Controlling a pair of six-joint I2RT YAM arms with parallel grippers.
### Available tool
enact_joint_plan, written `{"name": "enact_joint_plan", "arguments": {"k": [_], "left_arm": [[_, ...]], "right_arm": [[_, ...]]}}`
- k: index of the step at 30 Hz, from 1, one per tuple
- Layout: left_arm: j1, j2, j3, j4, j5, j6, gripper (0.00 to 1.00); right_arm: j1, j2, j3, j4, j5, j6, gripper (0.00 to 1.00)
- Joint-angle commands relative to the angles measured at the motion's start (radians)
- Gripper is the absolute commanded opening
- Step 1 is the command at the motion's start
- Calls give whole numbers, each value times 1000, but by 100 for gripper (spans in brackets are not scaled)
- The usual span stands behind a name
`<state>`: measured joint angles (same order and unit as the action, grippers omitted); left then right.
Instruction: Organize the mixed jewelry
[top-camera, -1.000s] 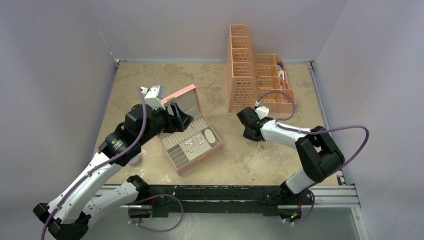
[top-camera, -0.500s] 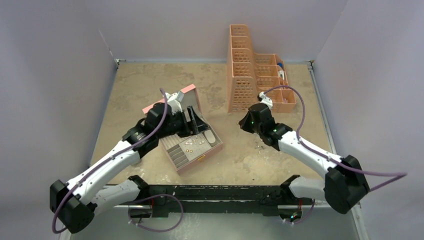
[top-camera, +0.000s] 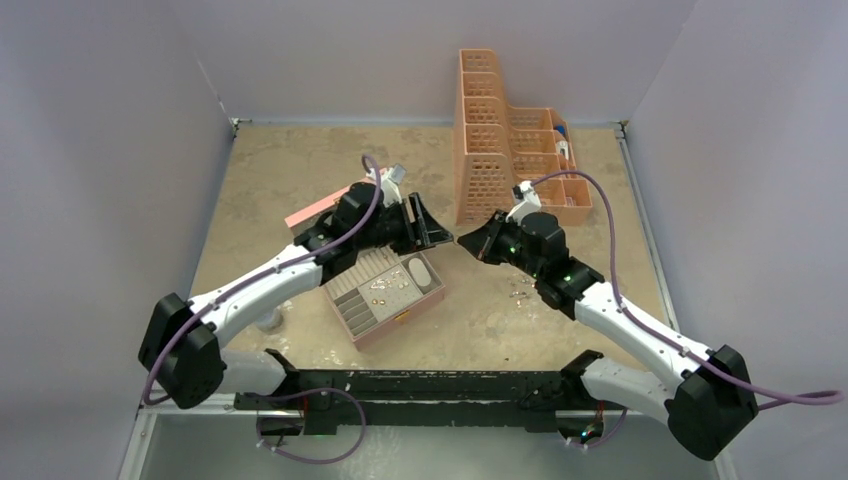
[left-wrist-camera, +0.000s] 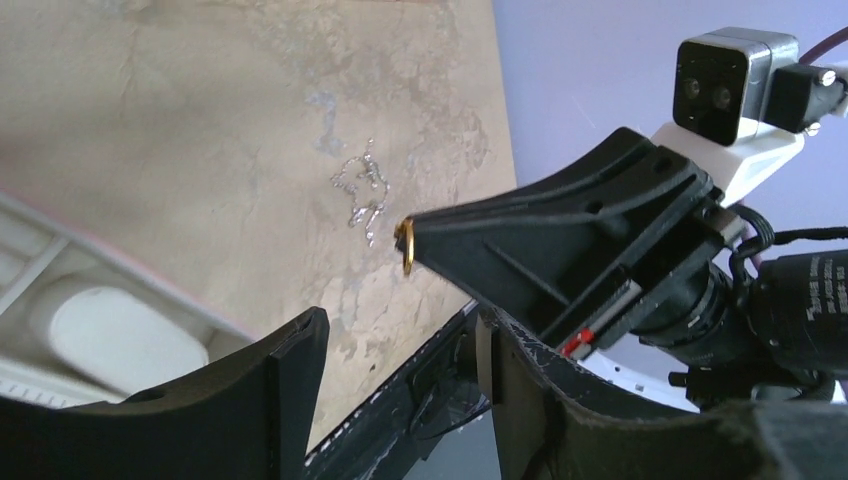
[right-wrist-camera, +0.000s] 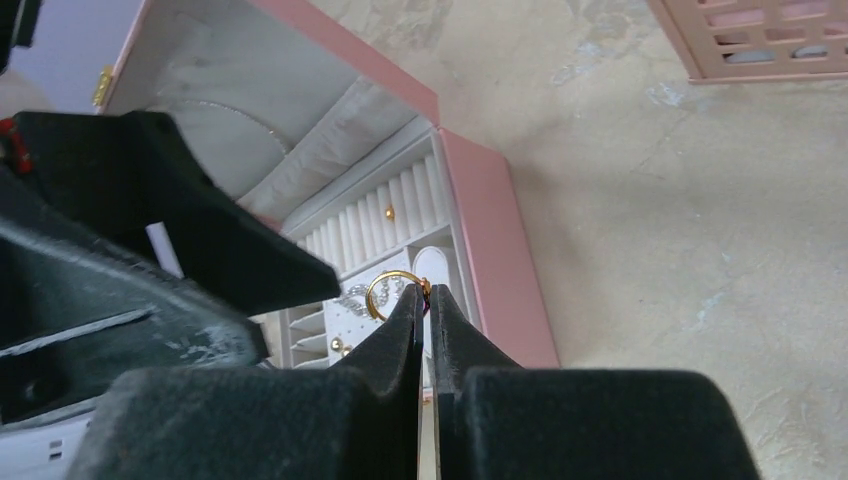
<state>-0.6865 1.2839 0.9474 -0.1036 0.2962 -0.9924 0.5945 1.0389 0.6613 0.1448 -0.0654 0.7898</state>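
Observation:
My right gripper (right-wrist-camera: 424, 296) is shut on a thin gold ring (right-wrist-camera: 392, 293), pinched at its very tip to the right of the open pink jewelry box (right-wrist-camera: 495, 250). In the left wrist view the same ring (left-wrist-camera: 404, 246) shows edge-on at the right gripper's tip, in the air. My left gripper (left-wrist-camera: 400, 350) is open and holds nothing; it faces the right gripper a short way off. From above, the left gripper (top-camera: 438, 232) and right gripper (top-camera: 463, 241) nearly meet tip to tip beside the box (top-camera: 420, 300). Small gold and silver pieces (top-camera: 385, 288) lie in the box's tray, and a silvery chain pile (left-wrist-camera: 362, 190) lies on the table.
A tall orange slotted organizer (top-camera: 505, 160) stands at the back right, just behind the right gripper. The box lid (top-camera: 318, 210) stands raised behind the left wrist. A pale round object (top-camera: 268, 320) sits left of the box by the left arm. Walls enclose the table.
The left gripper swung right across the box and narrowed somewhat. The right gripper rose from the table and moved left to meet it, staying shut.

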Motion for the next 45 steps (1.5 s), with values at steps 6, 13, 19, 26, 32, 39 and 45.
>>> {"name": "enact_joint_plan", "arguments": {"k": [6,13,19,26,32,39,45], "left_arm": [[-12,101,77,152,46,22,47],[-12,92,67,154,31,32,26],[-12,108,73,164,64,38,25],[-12,138,94,169,98,60,8],[-9,136,113,129,85,89,0],[40,107,140,42,154,135,0],[107,70,156,39,310,149,0]], "right_arm": [[2,-28,-3,68,-63,-5,3],[3,-36,-5,74,-66,0,3],[2,-25,0,83,-72,0,3],[2,-20,-4,94,-82,0,3],[2,-24,-11,82,-118,21,7],[2,-98,-38,131,-117,48,41],[2,-166,-78,291,-177,99,49]]}}
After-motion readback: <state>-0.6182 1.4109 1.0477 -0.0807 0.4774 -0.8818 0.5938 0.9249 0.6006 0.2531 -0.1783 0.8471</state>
